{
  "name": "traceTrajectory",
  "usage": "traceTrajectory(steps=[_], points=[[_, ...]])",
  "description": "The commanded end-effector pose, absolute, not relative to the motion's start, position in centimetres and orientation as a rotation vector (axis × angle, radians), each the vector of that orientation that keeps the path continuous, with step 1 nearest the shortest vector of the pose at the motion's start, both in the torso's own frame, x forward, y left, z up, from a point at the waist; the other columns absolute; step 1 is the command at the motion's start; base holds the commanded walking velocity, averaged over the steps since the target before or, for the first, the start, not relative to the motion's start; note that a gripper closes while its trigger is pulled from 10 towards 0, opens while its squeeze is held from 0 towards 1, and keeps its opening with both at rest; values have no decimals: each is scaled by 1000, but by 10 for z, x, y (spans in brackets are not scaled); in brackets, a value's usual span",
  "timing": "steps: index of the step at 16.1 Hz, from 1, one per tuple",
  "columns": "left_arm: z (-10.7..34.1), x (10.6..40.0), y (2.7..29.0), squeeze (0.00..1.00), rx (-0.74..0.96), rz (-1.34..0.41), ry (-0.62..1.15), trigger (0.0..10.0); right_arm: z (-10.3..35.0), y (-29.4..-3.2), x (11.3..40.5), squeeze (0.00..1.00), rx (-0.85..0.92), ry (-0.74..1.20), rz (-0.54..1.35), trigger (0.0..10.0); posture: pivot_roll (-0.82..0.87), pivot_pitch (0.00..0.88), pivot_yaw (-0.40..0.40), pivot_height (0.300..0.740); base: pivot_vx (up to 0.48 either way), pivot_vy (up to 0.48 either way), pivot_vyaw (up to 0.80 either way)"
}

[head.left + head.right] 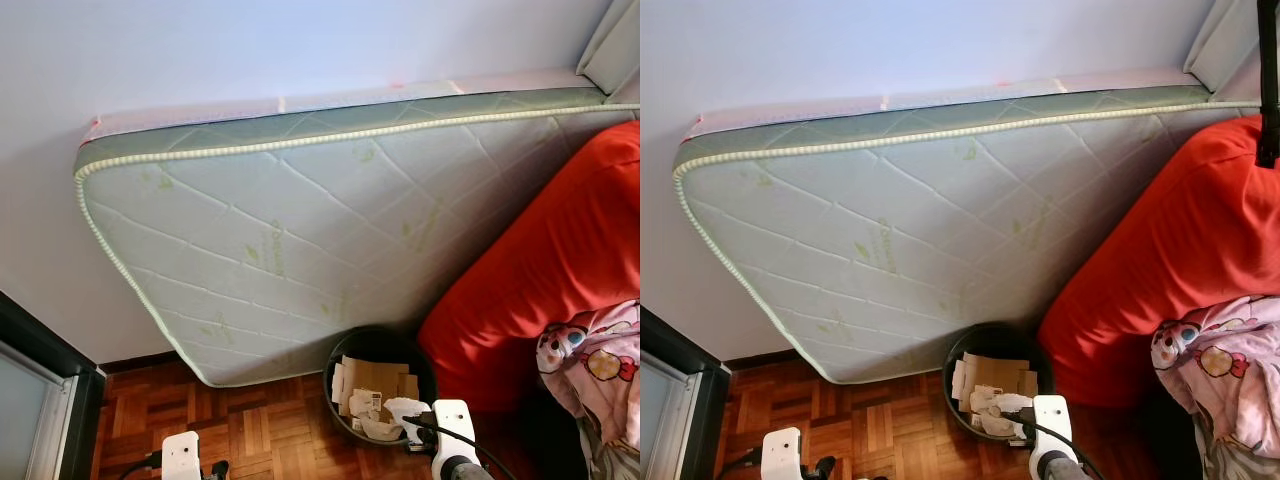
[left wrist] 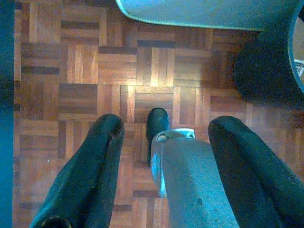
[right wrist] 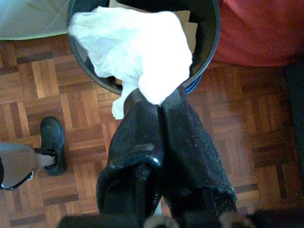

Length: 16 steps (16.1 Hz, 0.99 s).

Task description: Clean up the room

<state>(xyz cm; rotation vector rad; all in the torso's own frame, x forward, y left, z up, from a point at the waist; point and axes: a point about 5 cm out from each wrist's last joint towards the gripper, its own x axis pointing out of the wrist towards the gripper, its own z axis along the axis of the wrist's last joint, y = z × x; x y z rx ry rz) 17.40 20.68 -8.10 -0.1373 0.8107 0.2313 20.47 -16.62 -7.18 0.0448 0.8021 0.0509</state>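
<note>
A black round bin (image 1: 381, 337) stands on the parquet floor between a leaning mattress and a red cushion; it holds flattened cardboard (image 1: 370, 380) and scraps of paper. My right gripper (image 3: 159, 102) is shut on a crumpled white tissue (image 3: 137, 47), which hangs over the near rim of the bin (image 3: 211, 28). My left gripper (image 2: 168, 124) is open and holds nothing, pointing down at the bare floor beside my grey leg and black foot (image 2: 157, 124).
A quilted green-white mattress (image 1: 300, 230) leans against the wall behind the bin. A big red cushion (image 1: 550, 260) and a pink patterned blanket (image 1: 600, 360) lie at the right. A dark door frame (image 1: 40, 370) stands at the left. Parquet floor (image 1: 250, 420) lies open between.
</note>
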Motion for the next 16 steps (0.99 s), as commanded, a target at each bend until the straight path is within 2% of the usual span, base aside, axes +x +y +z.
traceTrajectory(steps=[1,4,8,16], points=[[-89,159,206,0,-138,226,870,10000,-75,-168,199,0,45,816,47,10000,-11,166,-31,740,0,0,0],[-90,155,207,0,-129,216,879,10000,-77,-168,195,0,36,839,33,10000,-6,166,-21,740,0,0,0],[-86,165,205,0,-121,198,867,10000,-77,-166,195,0,34,835,43,10000,-21,162,-12,740,262,0,0],[-88,163,202,0,-121,188,876,10000,-76,-169,196,0,15,838,55,10000,-20,158,-19,740,295,0,0]])
